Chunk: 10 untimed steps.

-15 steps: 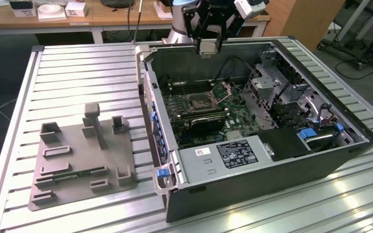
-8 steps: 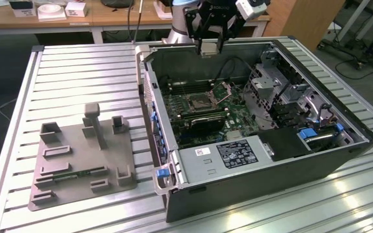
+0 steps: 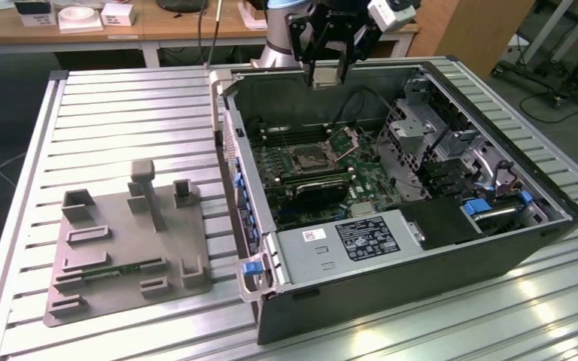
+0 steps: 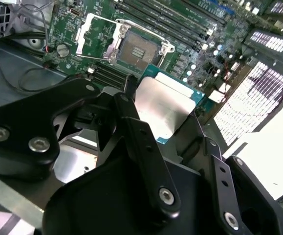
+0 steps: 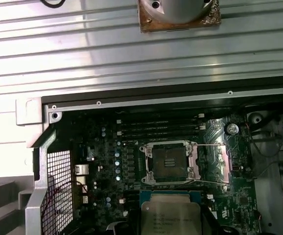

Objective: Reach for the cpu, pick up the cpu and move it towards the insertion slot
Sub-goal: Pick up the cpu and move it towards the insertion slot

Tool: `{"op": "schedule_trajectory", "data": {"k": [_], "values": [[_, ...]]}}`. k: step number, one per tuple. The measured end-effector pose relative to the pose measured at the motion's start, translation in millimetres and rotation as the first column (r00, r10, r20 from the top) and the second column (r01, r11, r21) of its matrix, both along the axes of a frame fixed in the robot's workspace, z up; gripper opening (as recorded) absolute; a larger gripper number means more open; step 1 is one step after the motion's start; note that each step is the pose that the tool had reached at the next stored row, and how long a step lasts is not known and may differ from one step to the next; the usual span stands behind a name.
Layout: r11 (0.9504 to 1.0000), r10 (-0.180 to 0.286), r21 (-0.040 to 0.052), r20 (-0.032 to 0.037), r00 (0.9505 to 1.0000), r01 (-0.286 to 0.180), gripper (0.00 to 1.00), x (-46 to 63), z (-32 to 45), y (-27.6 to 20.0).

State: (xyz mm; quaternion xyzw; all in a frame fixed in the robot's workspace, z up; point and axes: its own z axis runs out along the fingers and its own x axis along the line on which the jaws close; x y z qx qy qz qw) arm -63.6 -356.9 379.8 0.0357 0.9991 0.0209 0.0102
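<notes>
I'm over the open computer case (image 3: 409, 188) on the worktop (image 3: 118, 120), my hand (image 4: 168, 120) gripping the cpu (image 4: 163, 105) above the insertion slot (image 4: 136, 49). Risk: it slips or tilts, dropping onto socket pins.

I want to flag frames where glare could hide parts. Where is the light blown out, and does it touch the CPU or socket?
Second wrist view: the grille beside the board is washed white; the cpu lid shines with its markings washed out, and the insertion slot is clear. First wrist view: the ribbed table glares; slot and cpu evenly lit. Exterior view: reflections on the near table.
</notes>
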Motion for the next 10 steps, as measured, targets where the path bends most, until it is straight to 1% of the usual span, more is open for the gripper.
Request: {"op": "schedule_trajectory", "data": {"k": [3, 7, 10], "values": [[0.9996, 0.026, -0.0055, -0.0001, 0.9997, -0.026, 0.55, 0.0, -1.4, 0.0], [0.9996, 0.027, -0.0061, -0.0001, 0.9996, -0.027, 0.55, 0.4, -2.8, 0.6], [0.9996, 0.027, -0.0064, -0.0002, 0.9996, -0.027, 0.55, 0.8, -3.5, 2.8]]}}
